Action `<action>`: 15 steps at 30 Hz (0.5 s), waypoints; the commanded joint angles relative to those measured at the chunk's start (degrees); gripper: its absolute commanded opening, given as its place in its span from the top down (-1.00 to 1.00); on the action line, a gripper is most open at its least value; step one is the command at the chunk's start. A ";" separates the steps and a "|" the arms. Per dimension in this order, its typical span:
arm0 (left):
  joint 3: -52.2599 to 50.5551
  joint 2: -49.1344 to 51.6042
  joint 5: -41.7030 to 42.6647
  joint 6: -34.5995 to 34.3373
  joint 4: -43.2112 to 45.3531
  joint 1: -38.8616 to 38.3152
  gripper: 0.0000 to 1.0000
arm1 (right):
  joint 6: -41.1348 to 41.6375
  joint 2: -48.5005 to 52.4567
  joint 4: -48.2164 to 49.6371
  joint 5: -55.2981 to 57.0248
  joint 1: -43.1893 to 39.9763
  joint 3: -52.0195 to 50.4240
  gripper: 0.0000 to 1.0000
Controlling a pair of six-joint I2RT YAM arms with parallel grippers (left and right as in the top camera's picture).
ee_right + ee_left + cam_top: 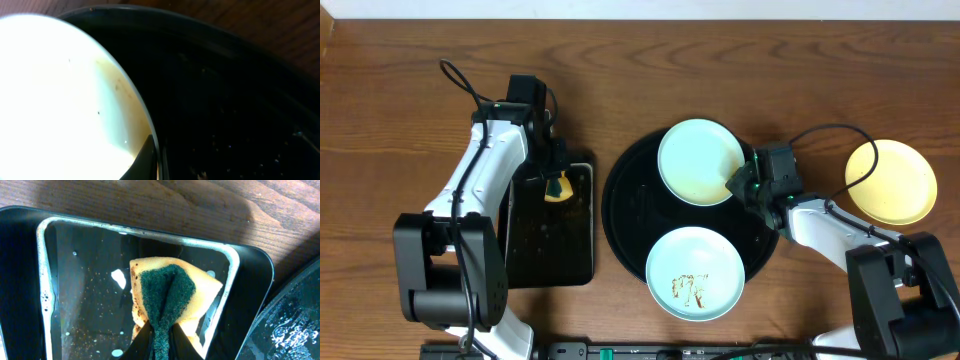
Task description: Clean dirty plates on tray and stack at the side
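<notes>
Two mint-blue plates lie on the round black tray (625, 200): a far plate (700, 160) and a near plate (694, 272) with brown sauce smears. A pale yellow plate (892, 181) sits on the bare wood at the right. My right gripper (744, 183) is shut on the far plate's right rim (145, 112), one finger inside the rim and one outside. My left gripper (556, 182) is shut on the yellow-green sponge (167, 295), folded, over the rectangular black tray (60, 280).
The rectangular tray (550, 230) lies left of the round tray and holds water drops and specks. Cables run from both arms. Bare wood tabletop (400, 120) lies at the far left and back.
</notes>
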 commanded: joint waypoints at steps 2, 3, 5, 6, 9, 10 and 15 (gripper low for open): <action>-0.52 -0.83 0.00 0.70 -0.44 0.02 0.81 | -5.01 -0.02 -1.55 0.87 -0.66 -1.33 0.97; -0.52 -0.83 0.17 0.70 -0.48 0.02 0.81 | -6.71 -1.25 -1.95 0.96 -0.63 -0.96 0.97; -0.52 -0.83 0.20 0.70 -0.66 0.02 0.82 | -9.90 -4.42 -4.74 2.36 -0.63 0.42 0.97; -0.52 -0.83 0.39 0.72 -0.76 0.02 0.82 | -11.47 -5.97 -7.10 3.69 -0.63 1.46 0.97; -0.52 -0.83 1.29 0.72 -0.79 0.02 0.83 | -18.47 -10.43 -15.96 8.00 -0.55 5.97 0.97; -0.52 -0.83 1.44 0.72 -0.76 0.02 0.83 | -20.33 -11.63 -18.99 9.64 -0.42 7.56 0.97; -0.52 -0.83 1.44 0.72 -0.76 0.02 0.83 | -28.94 -16.20 -31.56 16.46 1.64 14.34 0.97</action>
